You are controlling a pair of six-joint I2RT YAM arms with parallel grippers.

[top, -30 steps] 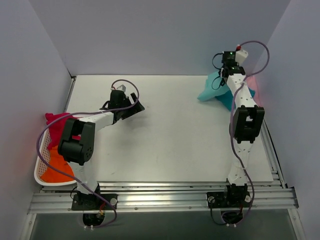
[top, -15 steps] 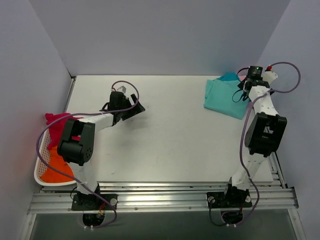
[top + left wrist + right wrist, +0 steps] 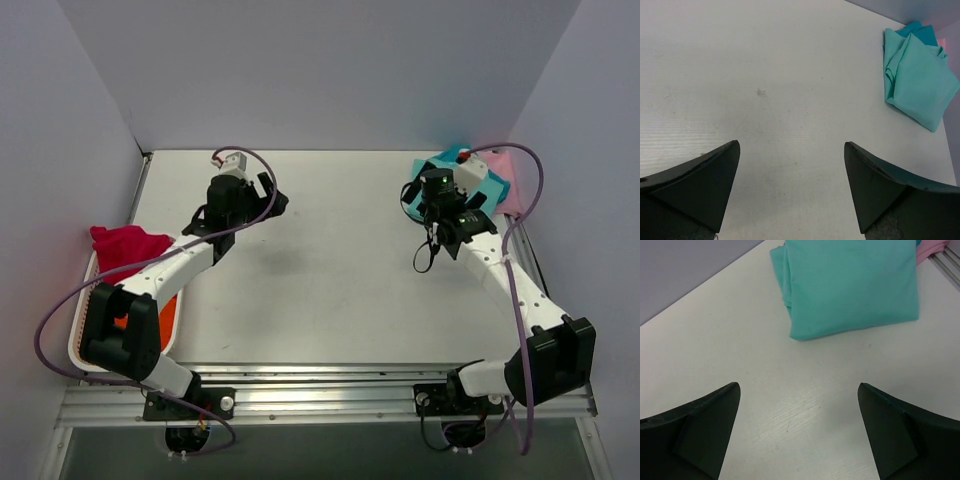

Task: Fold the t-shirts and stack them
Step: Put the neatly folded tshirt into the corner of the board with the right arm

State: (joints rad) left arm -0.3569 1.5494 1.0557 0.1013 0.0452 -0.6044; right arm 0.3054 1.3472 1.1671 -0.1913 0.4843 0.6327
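Note:
A folded light mint-green t-shirt (image 3: 855, 285) lies on top of the stack at the back right corner. The darker teal shirt (image 3: 917, 32) and the pale pink one (image 3: 932, 247) peek out from under it. My right gripper (image 3: 798, 385) hangs open and empty over bare table just short of the stack; the overhead view shows the right gripper (image 3: 437, 200) partly covering it. My left gripper (image 3: 791, 145) is open and empty over the table's back left, as the left gripper (image 3: 265, 200) shows from above. A magenta-red shirt (image 3: 125, 245) and an orange shirt (image 3: 165, 310) lie crumpled in the basket.
The white mesh basket (image 3: 75, 340) sits at the left edge of the table beside the left arm. Grey walls close in the back and both sides. A metal rail (image 3: 320, 395) runs along the near edge, and the right arm's cable (image 3: 425, 255) hangs near the stack.
The right gripper opened and let go of the mint-green shirt, then drew back from the stack towards the middle. The left arm rose and lifted its gripper higher over the table.

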